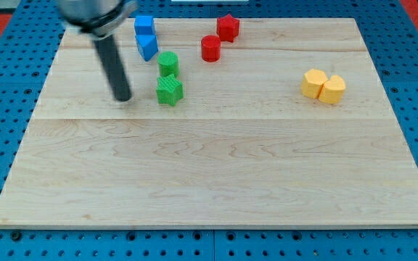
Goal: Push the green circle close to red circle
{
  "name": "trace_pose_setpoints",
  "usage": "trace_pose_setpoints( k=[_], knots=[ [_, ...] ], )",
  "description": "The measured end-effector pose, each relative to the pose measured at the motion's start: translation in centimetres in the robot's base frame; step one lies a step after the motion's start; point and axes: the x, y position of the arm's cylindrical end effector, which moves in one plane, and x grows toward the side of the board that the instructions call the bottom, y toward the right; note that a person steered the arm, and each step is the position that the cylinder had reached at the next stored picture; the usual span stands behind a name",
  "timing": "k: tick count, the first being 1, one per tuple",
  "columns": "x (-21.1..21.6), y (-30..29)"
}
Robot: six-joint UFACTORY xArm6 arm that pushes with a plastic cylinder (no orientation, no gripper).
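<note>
The green circle (168,63) stands on the wooden board near the view's top, left of centre. The red circle (210,48) is up and to its right, with a gap between them. My tip (124,98) is moving over the board, to the left of and slightly below the green circle, apart from it. A green star-shaped block (170,90) sits just below the green circle, right of my tip.
Two blue blocks (146,45) (144,27) stand above and left of the green circle. A red star-shaped block (228,27) lies up-right of the red circle. Two yellow blocks (313,83) (332,89) sit together at the right. The board's edge (209,226) runs along the bottom.
</note>
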Motion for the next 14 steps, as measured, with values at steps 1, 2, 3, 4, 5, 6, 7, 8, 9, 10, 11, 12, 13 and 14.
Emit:
trace_pose_setpoints(
  k=[1,2,3,4,5,6,7,8,9,10,11,12,13,14],
  knots=[
    [-1.3,10.6],
    [-1.4,20.7],
    [-1.4,16.5],
    [-0.9,11.5],
    [4.1,16.8],
    [3.6,22.4],
    [3.2,21.4],
    [0.1,10.9],
    [-2.6,9.3],
    [-3.2,4.5],
    [-3.2,2.5],
    [-3.6,-1.1],
    [-6.3,0.5],
    [-7.0,5.7]
  ],
)
